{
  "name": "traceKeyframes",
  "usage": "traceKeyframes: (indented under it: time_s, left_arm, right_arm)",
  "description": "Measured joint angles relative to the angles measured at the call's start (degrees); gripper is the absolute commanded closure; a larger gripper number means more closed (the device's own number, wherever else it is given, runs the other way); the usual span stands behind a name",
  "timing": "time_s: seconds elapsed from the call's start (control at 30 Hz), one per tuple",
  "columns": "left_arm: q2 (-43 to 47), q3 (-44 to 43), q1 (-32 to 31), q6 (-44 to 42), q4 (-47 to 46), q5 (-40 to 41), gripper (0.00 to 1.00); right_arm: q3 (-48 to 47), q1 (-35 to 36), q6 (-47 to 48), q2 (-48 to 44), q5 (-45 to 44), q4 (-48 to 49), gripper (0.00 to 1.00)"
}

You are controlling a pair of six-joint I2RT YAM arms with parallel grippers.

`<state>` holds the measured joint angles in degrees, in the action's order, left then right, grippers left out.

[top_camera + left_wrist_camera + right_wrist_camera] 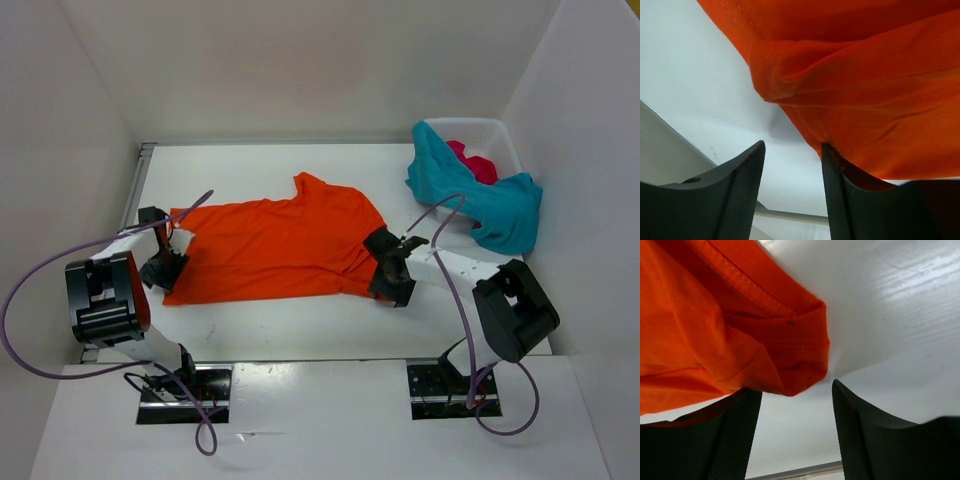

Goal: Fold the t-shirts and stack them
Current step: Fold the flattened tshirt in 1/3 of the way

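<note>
Now the orange t-shirt (280,250) lies flat on the tabletop (300,335). The left fingers (166,268) and right fingers (390,272) stand apart, holding nothing, one at each side edge. They might pinch only one layer, or miss and bunch it. The side walls (80,130) are close; the near tabletop has room for folding.

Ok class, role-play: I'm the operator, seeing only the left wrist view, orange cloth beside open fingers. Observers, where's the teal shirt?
Observer: The teal t-shirt is draped over the white basket's rim, far right.
Operator: And the pink-red one?
Observer: The pink-red t-shirt lies inside that basket.
Operator: The right gripper?
Observer: The right gripper stands open at the orange t-shirt's opposite end.
</note>
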<state>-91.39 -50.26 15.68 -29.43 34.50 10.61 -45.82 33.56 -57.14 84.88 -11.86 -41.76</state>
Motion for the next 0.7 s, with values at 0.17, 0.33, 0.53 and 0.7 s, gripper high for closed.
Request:
traceKeyframes:
  time_s: [0.17,0.33,0.53,0.7]
  left_arm:
    - [-0.4,0.0,-0.9,1.4,0.5,0.2,0.75]
    - [-2.3,-0.6,-2.0,2.5,0.6,2.6,1.00]
    - [-3.7,-1.1,0.2,1.0,-2.3,6.9,1.00]
    - [-4.7,-0.9,2.1,-1.3,-6.3,10.1,1.00]
  right_arm:
    - [0.0,-0.4,0.8,1.2,-0.4,2.0,0.72]
    - [0.0,-1.1,0.9,0.9,-1.0,2.5,0.97]
    - [0.1,-1.4,-0.7,-2.3,0.1,2.1,0.98]
    - [0.9,-3.0,-2.0,-1.8,1.2,2.1,0.85]
